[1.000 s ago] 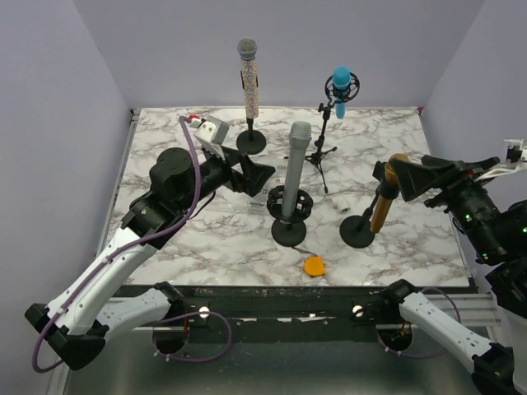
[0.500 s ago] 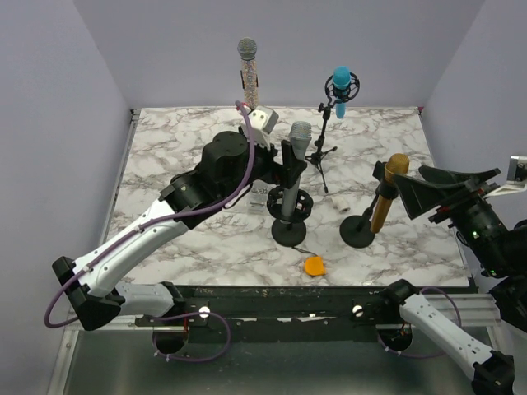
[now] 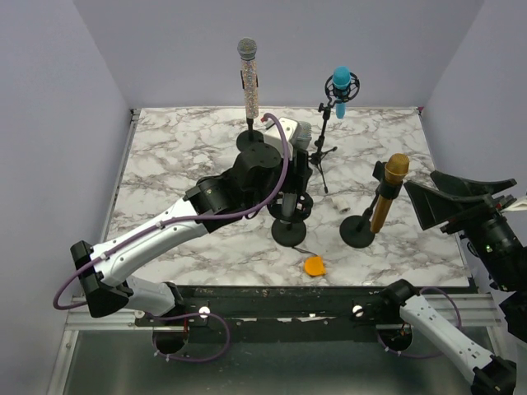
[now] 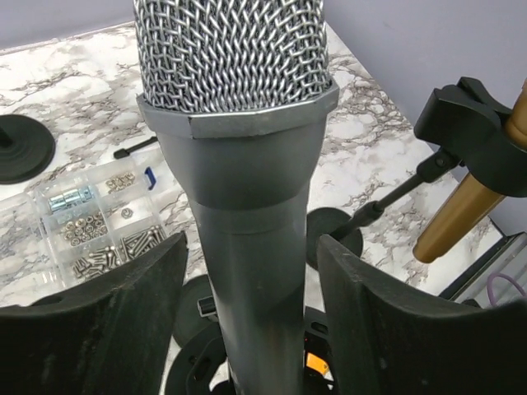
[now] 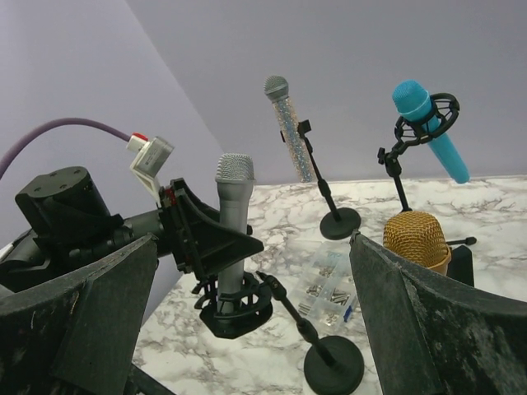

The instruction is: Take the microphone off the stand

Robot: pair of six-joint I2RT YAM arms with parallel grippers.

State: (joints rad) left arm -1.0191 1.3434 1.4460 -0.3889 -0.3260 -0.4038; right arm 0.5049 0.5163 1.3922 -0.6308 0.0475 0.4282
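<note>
The grey microphone (image 4: 247, 164) stands upright in its black shock-mount stand (image 3: 290, 233) mid-table. In the top view its mesh head (image 3: 302, 132) and the lower part of its body show past the left arm. My left gripper (image 4: 251, 271) straddles the microphone's body just under the head, one finger (image 4: 140, 304) on each side. A narrow gap remains on both sides, so it is open around the body. The right wrist view shows the same from the side, with the left gripper (image 5: 218, 239) level with the microphone (image 5: 233, 214) above the stand (image 5: 235, 309). My right gripper (image 3: 420, 181) hangs wide open and empty at the right.
A gold microphone (image 3: 389, 185) on a round-base stand (image 3: 358, 232) stands just left of the right gripper. A glitter microphone (image 3: 248, 70) and a blue one (image 3: 341, 86) on a tripod stand at the back. A clear parts box (image 4: 90, 222) and an orange piece (image 3: 314, 265) lie on the marble.
The left arm swung right from the table's left side to the grey microphone, and its fingers narrowed around the body. The right gripper drew back to the right, away from the gold microphone.
</note>
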